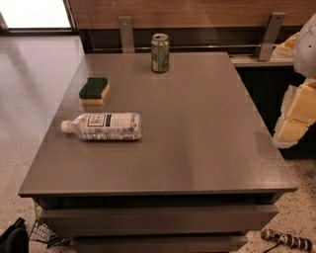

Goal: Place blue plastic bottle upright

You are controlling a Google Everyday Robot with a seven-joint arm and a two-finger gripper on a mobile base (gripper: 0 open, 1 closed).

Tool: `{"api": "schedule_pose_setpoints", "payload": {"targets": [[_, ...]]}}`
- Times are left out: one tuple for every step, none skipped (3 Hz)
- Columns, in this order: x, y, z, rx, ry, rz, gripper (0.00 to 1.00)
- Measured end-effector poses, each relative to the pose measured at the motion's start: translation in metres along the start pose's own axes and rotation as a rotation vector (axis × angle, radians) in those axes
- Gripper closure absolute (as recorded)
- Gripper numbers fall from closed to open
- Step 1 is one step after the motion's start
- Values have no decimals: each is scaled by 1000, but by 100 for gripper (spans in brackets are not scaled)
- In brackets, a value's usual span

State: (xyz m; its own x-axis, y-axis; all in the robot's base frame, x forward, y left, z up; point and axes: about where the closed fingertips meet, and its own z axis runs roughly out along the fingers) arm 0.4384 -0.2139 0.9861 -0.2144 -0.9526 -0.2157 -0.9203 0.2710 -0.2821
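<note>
Gripper (295, 116) at the far right edge.

Site: indoor room, office or canteen type.
Evidence: grey table (207, 133), speckled floor (302, 207), wood-panelled wall (197, 12), bright window (37, 12).
Gripper (295, 117): right edge, beside the table.

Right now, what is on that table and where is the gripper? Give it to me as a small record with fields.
table: grey, flat top
blue plastic bottle: lying on its side, front left, cap pointing left
sponge: yellow with green top, just behind the bottle
green can: upright near the far edge
gripper: right edge of view, beside the table, far from the bottle
task: bottle not yet upright
</note>
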Motion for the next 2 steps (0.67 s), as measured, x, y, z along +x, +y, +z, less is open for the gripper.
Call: {"api": "schedule_pose_setpoints", "payload": {"targets": [[-6, -2, 0, 0, 0, -3, 0], [-36, -11, 10, -17, 9, -25, 0]]}}
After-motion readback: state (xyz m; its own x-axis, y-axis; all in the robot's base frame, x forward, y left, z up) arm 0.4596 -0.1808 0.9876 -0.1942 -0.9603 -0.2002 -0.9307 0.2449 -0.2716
